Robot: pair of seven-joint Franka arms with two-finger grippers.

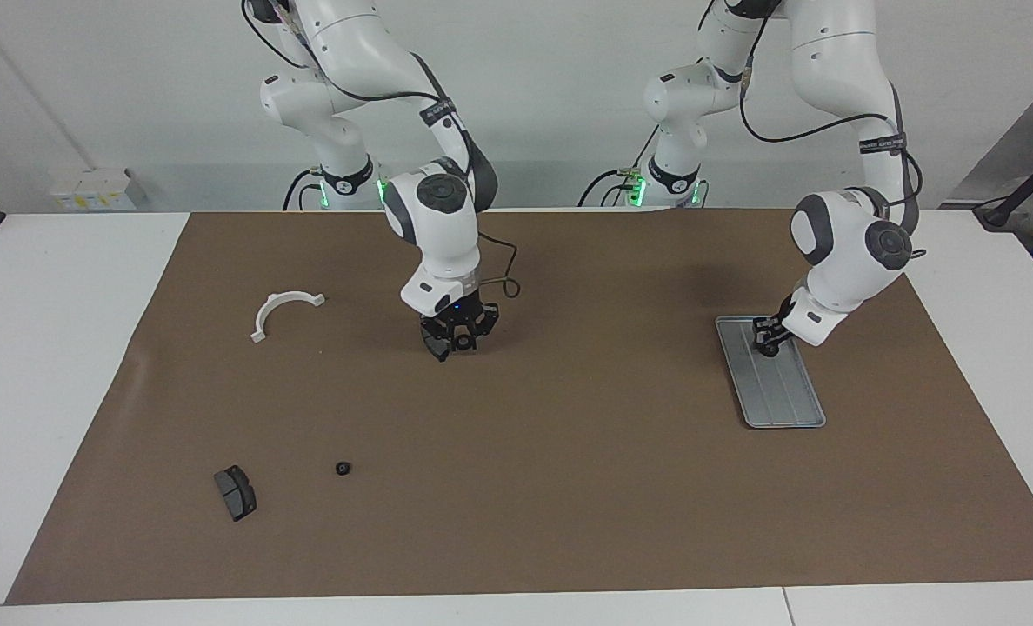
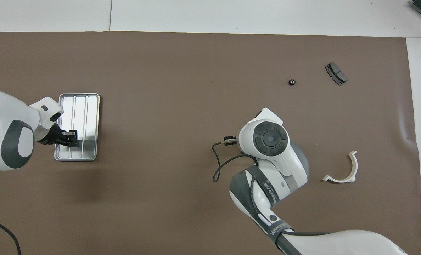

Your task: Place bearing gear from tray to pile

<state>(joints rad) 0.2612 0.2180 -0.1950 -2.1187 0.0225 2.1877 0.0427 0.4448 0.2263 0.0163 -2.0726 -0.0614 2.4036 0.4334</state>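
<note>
A: Where do your grippers stand?

B: My right gripper (image 1: 457, 341) is low over the middle of the brown mat (image 1: 569, 487), just above or at a dark grey brake pad (image 1: 434, 346) that shows at its fingertips. In the overhead view my own wrist hides both. Whether my fingers are closed on the pad, or on anything else, I cannot tell. My left gripper (image 1: 767, 341) is over the silver ridged tray (image 1: 786, 404), at the tray's end nearer to me; its fingers (image 2: 70, 134) are partly open, but what they hold, if anything, is too small to read.

A: And the bearing gear?

B: A small black round part (image 1: 343, 468), possibly a bearing gear, lies on the mat toward my right arm's end, farther from me than the other parts. Just beside it, nearer that end of the table, lies a second dark grey brake pad (image 1: 235, 492). The white half-ring bracket (image 1: 283, 311) lies well apart from both, nearer to me. The tray sits toward my left arm's end, well apart from these pieces.
</note>
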